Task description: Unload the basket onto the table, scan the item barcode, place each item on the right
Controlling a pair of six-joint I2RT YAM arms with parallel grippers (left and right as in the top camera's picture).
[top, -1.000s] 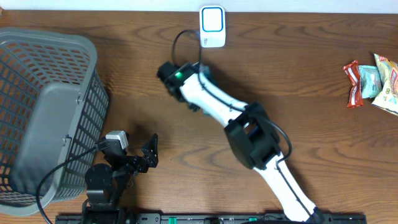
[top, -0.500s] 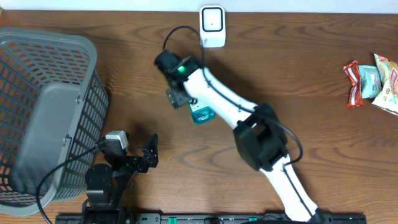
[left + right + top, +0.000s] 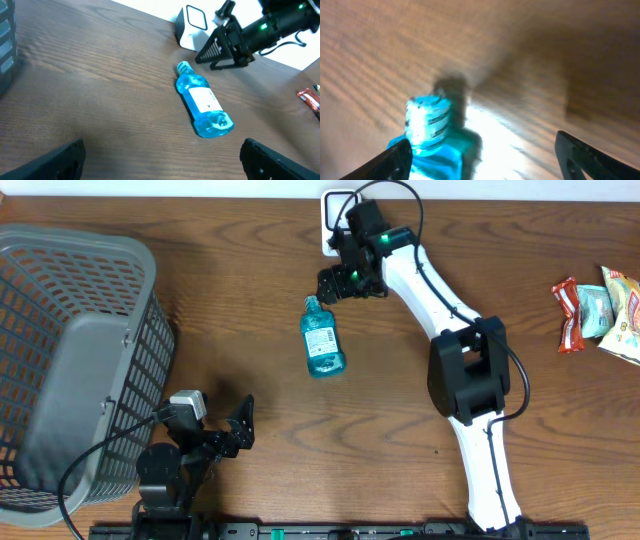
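On the brown wooden table (image 3: 200, 340) lie a blue bottle (image 3: 322, 340), a grey basket (image 3: 70, 360), a white scanner (image 3: 341, 220) and snack packets (image 3: 598, 308).

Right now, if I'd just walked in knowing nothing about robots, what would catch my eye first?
Probably the bright blue bottle lying on its side mid-table, free of any grip. Just above it hangs the right gripper, jaws open, on a long white arm beside the small white scanner at the far edge. A big grey basket fills the left end.

My left pincer (image 3: 243, 423): jaws wide, empty, arm folded at near edge | My right pincer (image 3: 335, 283): jaws apart, empty, arm stretched far forward
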